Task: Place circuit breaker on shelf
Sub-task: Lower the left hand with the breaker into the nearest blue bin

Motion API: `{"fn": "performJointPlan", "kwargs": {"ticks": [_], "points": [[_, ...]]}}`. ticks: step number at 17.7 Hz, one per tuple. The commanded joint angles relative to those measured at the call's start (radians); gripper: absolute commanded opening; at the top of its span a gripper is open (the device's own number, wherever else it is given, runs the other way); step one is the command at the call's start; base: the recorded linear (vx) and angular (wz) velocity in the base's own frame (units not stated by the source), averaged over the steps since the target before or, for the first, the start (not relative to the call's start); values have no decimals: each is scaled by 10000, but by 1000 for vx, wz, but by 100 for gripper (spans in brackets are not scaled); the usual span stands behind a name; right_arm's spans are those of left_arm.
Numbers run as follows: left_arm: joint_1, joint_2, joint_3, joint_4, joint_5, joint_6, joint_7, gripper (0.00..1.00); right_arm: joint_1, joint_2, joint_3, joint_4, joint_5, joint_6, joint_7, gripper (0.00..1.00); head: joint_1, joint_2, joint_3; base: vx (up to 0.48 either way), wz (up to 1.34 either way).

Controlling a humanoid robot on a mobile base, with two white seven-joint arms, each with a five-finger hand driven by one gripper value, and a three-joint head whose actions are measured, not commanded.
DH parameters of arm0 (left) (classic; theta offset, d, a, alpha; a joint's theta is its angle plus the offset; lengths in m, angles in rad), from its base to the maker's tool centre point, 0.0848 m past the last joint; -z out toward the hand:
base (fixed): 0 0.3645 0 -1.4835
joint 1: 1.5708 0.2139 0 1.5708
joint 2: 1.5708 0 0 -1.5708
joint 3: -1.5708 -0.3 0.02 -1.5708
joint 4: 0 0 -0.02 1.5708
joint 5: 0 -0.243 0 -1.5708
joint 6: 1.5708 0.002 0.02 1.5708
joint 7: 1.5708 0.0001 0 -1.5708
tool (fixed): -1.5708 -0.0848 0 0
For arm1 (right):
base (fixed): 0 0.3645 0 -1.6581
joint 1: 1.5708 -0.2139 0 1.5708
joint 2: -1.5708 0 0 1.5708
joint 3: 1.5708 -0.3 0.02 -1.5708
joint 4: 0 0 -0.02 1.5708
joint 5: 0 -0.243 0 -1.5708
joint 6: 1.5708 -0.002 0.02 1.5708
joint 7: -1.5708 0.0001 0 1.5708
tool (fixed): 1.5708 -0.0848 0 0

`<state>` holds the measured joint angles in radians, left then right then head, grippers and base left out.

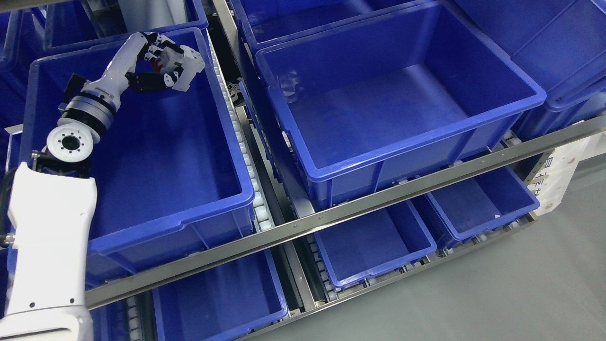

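White circuit breaker [182, 66], tilted, held aloft

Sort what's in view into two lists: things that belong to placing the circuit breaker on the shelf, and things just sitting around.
Part of the job:
- left hand, fingers curled around the load
- circuit breaker, white, held over the bin
- left blue bin, which the hand reaches into
- shelf rail

Just there:
- right blue bin
- lower blue bins
- grey floor

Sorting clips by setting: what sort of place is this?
Likely a warehouse or factory storeroom: blue bins on a metal flow rack with rollers; the left hand holds a circuit breaker.
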<state>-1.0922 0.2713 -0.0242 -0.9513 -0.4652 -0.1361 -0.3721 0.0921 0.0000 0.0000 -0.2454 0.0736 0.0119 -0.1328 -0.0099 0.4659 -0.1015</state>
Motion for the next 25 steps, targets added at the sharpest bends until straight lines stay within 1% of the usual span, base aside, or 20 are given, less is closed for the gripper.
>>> {"fn": "performJointPlan", "kwargs": {"ticks": [1, 3, 5, 7, 10, 12, 15, 17, 18, 22, 25], "points": [[-611, 890, -540, 2515, -210, -127, 9, 12, 0, -175, 199, 0, 0, 663, -37, 100, 0, 0, 0, 41, -15], [-767, 1136, -677, 2824, -439, -310, -6, 12, 0, -175, 199, 0, 0, 663, -37, 100, 0, 0, 0, 31, -7], [-996, 1107, -1167, 2993, -716, -403, -220, 13, 0, -175, 199, 0, 0, 663, -37, 100, 0, 0, 0, 18, 0], [-1120, 969, -1887, 3361, -962, -403, -252, 14, 0, -175, 199, 0, 0, 663, -37, 100, 0, 0, 0, 0, 0], [-1669, 418, -2594, 4248, -978, -403, -252, 14, 0, -175, 199, 0, 0, 663, -37, 100, 0, 0, 0, 0, 0], [-1871, 279, -2825, 4664, -978, -419, -252, 15, 0, -175, 199, 0, 0, 663, -37, 100, 0, 0, 0, 0, 0], [-1826, 324, -2903, 4681, -978, -419, -236, 19, 0, -175, 199, 0, 0, 663, -37, 100, 0, 0, 0, 0, 0], [-1810, 400, -2903, 4697, -978, -403, -251, 24, 0, -175, 199, 0, 0, 663, -37, 100, 0, 0, 0, 0, 0], [-1810, 431, -2903, 4697, -993, -388, -252, 29, 0, -175, 199, 0, 0, 663, -37, 100, 0, 0, 0, 0, 0], [-1795, 630, -2887, 4697, -1008, -373, -236, 53, 0, -175, 199, 0, 0, 663, -37, 100, 0, 0, 0, 0, 0], [-1795, 723, -2796, 4697, -993, -388, -236, 62, 0, -175, 199, 0, 0, 663, -37, 100, 0, 0, 0, 0, 0]]}}
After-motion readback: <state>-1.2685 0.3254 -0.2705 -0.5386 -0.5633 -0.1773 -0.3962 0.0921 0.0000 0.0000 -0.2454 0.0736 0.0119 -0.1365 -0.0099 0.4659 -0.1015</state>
